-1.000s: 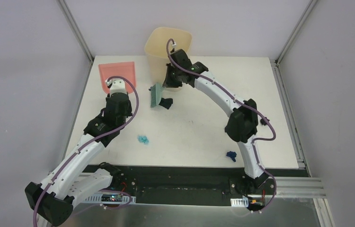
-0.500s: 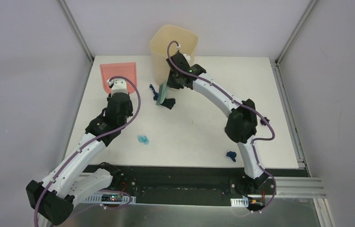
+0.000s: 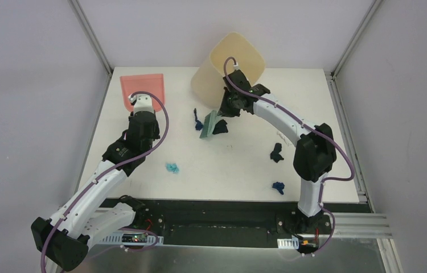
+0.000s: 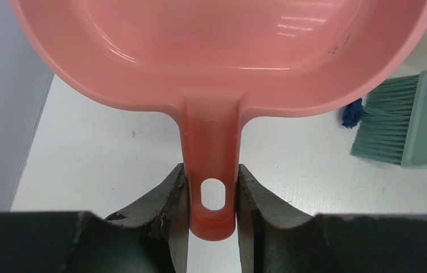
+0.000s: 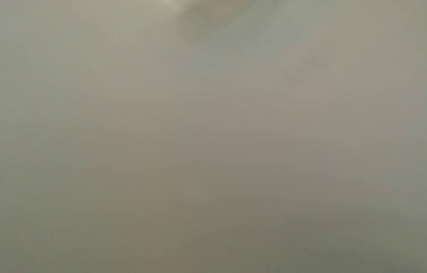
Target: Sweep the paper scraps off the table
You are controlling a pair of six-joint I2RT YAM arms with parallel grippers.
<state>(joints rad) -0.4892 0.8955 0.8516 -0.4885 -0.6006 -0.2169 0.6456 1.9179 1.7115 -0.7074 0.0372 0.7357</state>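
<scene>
Paper scraps lie on the white table (image 3: 239,170): a blue one (image 3: 198,122) left of the green brush (image 3: 208,124), a black one (image 3: 220,128) against its right side, a teal one (image 3: 172,168), and two dark blue ones (image 3: 276,152) (image 3: 279,186). My right gripper (image 3: 228,106) holds the brush's handle at the foot of the bin; its fingers are hidden, and the right wrist view shows only blank cream. My left gripper (image 4: 212,196) is shut on the handle of the pink dustpan (image 4: 222,51), which lies at the back left (image 3: 142,90). The brush (image 4: 410,119) and blue scrap (image 4: 350,112) show in the left wrist view.
The cream plastic bin (image 3: 231,65) at the table's back leans tilted to the right, with my right wrist against it. Metal frame rails run along both sides. The black front edge strip (image 3: 217,207) lies by the arm bases.
My right arm has swung right with the brush, dragging the black scrap along. The bin has tipped to the right. The moved elbow uncovered a dark blue scrap. The left arm is still.
</scene>
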